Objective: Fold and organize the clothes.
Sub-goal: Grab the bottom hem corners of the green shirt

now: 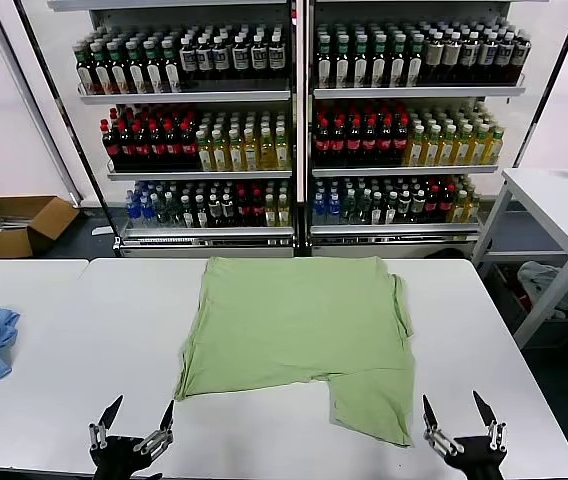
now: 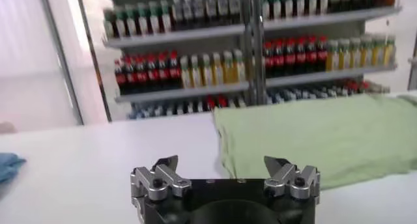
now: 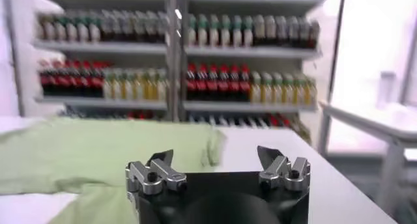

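Two sets of jaws wait at the near desk (image 1: 54, 330) edge, both released and grasping nothing. Left gripper (image 1: 132, 428) sits short of the polo shirt (image 1: 299, 325), whose near-left hem corner lies ahead and slightly toward the centre — apart, not touching. The shirt lies flat at mid-desk, long axis running left to right across the desk; one panel hangs lower on the right. Right gripper (image 1: 461, 422) stands just beside that lower right corner — judged the nearer arm for a first grasp
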Robot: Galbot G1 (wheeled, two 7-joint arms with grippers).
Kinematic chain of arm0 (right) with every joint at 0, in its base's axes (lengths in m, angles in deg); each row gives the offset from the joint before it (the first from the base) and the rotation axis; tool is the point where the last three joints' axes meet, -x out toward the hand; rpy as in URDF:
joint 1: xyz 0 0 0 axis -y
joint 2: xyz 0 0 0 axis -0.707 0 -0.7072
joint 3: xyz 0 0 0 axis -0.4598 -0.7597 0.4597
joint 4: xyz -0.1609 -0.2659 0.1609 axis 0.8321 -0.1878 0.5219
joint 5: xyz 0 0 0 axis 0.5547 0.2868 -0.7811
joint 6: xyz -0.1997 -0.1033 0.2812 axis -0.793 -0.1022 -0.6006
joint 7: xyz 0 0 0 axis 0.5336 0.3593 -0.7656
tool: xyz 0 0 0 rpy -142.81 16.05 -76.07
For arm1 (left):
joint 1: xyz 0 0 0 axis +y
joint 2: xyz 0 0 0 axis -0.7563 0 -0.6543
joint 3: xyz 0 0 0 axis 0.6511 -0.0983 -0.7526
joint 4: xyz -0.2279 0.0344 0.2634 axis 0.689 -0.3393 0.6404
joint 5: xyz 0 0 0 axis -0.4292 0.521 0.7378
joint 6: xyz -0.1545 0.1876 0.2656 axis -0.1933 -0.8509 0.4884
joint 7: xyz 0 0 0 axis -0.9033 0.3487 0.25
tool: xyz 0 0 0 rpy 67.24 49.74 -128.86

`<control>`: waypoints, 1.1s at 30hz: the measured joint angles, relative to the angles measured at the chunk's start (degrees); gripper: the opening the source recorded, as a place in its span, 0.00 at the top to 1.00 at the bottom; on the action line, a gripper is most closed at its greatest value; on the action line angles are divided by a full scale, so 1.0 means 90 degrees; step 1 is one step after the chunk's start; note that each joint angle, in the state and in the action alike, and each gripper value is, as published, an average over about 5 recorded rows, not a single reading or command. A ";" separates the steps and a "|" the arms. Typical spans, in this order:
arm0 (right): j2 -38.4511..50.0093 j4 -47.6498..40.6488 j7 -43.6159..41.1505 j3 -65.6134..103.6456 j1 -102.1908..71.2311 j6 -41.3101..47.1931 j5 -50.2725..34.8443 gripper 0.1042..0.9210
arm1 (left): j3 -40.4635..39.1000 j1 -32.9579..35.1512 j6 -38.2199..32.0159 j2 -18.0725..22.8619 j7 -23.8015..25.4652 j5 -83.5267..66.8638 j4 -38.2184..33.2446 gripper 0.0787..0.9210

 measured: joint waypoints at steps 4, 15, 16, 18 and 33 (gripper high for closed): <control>0.0004 0.0057 0.0011 -0.0097 0.0126 0.0436 -0.0085 0.12 | 0.0029 -0.0130 0.0483 -0.0057 0.0007 -0.0229 -0.0099 0.12; -0.0021 0.0180 -0.0132 -0.0360 0.0391 0.1328 -0.0147 0.12 | 0.0134 -0.0680 0.1381 -0.0051 0.0245 -0.1010 -0.0079 0.12; -0.0023 0.0177 -0.0143 -0.0368 0.0402 0.1369 -0.0148 0.12 | 0.0131 -0.0733 0.1423 -0.0038 0.0274 -0.1066 -0.0073 0.12; -0.0031 0.0166 -0.0162 -0.0392 0.0424 0.1439 -0.0147 0.12 | 0.0109 -0.0834 0.1492 -0.0006 0.0330 -0.1157 -0.0049 0.12; -0.0221 0.0031 -0.0285 -0.0570 0.0613 0.1655 -0.0003 0.12 | -0.0270 -0.1764 0.1733 0.0279 0.0566 -0.1569 0.0694 0.12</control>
